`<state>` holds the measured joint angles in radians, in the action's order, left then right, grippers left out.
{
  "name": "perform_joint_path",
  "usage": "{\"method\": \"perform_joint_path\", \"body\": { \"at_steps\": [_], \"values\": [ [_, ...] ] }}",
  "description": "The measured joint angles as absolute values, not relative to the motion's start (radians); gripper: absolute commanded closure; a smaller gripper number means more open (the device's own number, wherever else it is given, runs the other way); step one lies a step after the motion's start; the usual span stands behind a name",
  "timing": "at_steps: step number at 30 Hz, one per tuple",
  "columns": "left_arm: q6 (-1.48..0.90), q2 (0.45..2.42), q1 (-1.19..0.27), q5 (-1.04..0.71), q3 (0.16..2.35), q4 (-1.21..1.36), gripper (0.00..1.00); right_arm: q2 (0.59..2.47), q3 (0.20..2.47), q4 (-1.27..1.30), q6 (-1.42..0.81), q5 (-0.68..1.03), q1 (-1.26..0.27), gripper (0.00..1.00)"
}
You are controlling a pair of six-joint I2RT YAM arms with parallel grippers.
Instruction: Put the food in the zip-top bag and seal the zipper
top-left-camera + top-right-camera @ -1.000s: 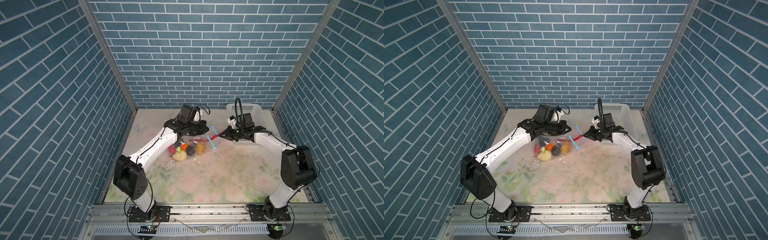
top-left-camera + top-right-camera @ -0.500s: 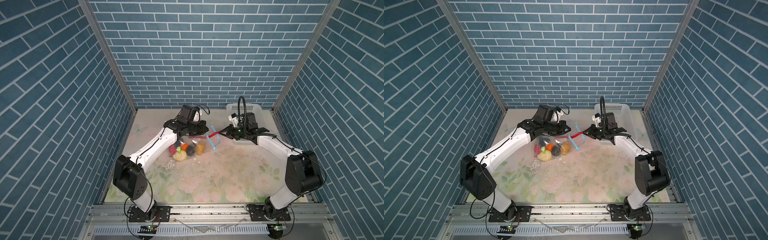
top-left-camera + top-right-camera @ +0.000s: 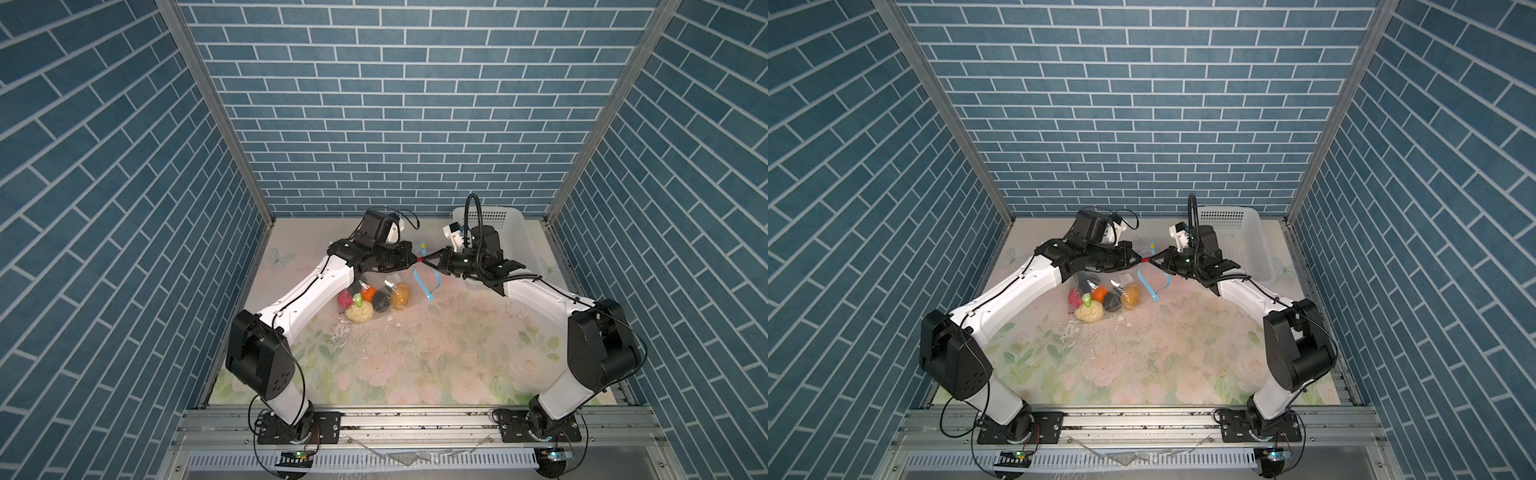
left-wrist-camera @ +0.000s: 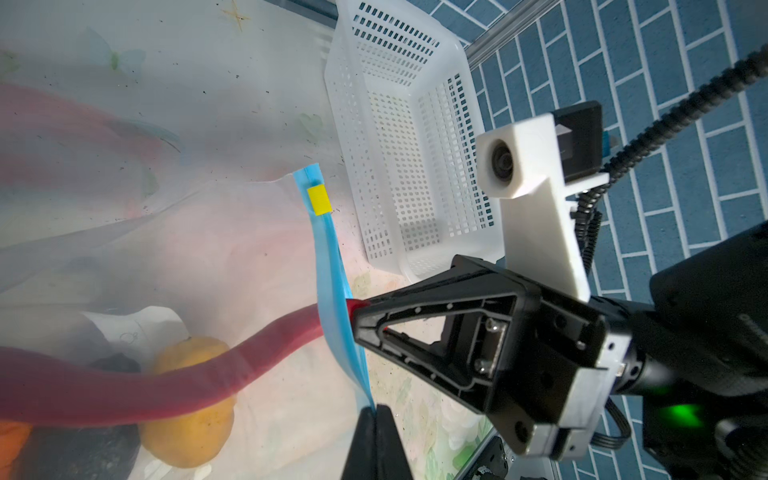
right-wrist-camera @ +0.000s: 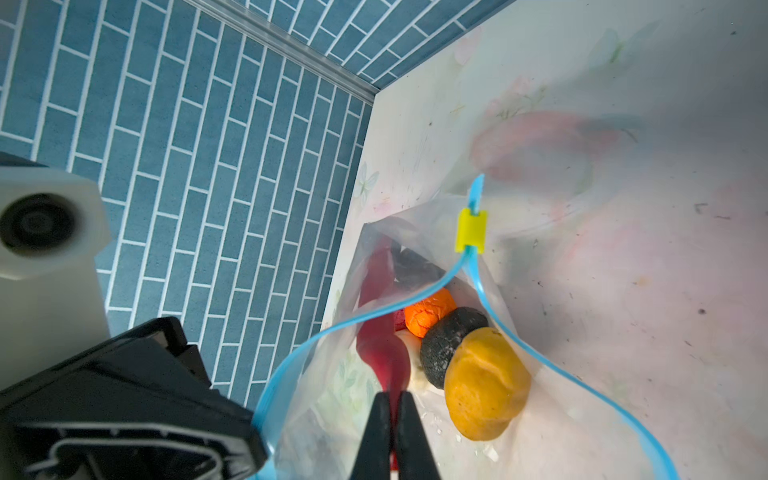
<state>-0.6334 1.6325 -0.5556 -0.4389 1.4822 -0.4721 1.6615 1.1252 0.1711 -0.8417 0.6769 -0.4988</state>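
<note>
The clear zip-top bag point(image 3: 376, 286) hangs from my left gripper point(image 4: 376, 411), which is shut on the light-blue zipper point(image 4: 332, 270) at the mouth edge. The yellow slider point(image 5: 470, 230) sits at the zipper's far end and the mouth gapes open. My right gripper point(image 5: 392, 399) is shut on the stem end of the red chili point(image 5: 382, 353), whose body reaches through the mouth into the bag. In both top views the two grippers point(image 3: 413, 259) point(image 3: 1152, 261) meet tip to tip above the bag. Orange point(image 5: 430, 318), black point(image 5: 449, 349) and yellow-brown point(image 5: 486, 386) food lies inside, with pink point(image 3: 345, 298) and cream point(image 3: 359, 312) lumps.
A white perforated basket point(image 3: 519, 237) stands at the back right, just behind the right arm. The flowered table mat point(image 3: 415, 353) stretches to the front. Blue brick walls close in the left, back and right sides.
My right gripper has moved left toward the bag's mouth, carrying the chili further in; less of the chili shows between the grippers. The left gripper has held still.
</note>
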Motion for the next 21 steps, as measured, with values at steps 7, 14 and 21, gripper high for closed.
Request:
{"method": "perform_joint_path", "body": {
  "at_steps": [7, 14, 21],
  "values": [
    [-0.633, 1.627, -0.556, -0.439, 1.482, -0.472, 0.97, 1.721, 1.09, 0.316, -0.886, 0.636, -0.527, 0.94],
    [-0.634, 1.605, -0.556, -0.439, 1.48, -0.472, 0.97, 1.76, 1.081, 0.394, -0.911, 0.615, -0.545, 0.94],
    [-0.636, 1.6, -0.556, -0.439, 1.472, -0.464, 0.97, 1.793, 1.081, 0.444, -0.916, 0.609, -0.566, 0.93]
  ]
}}
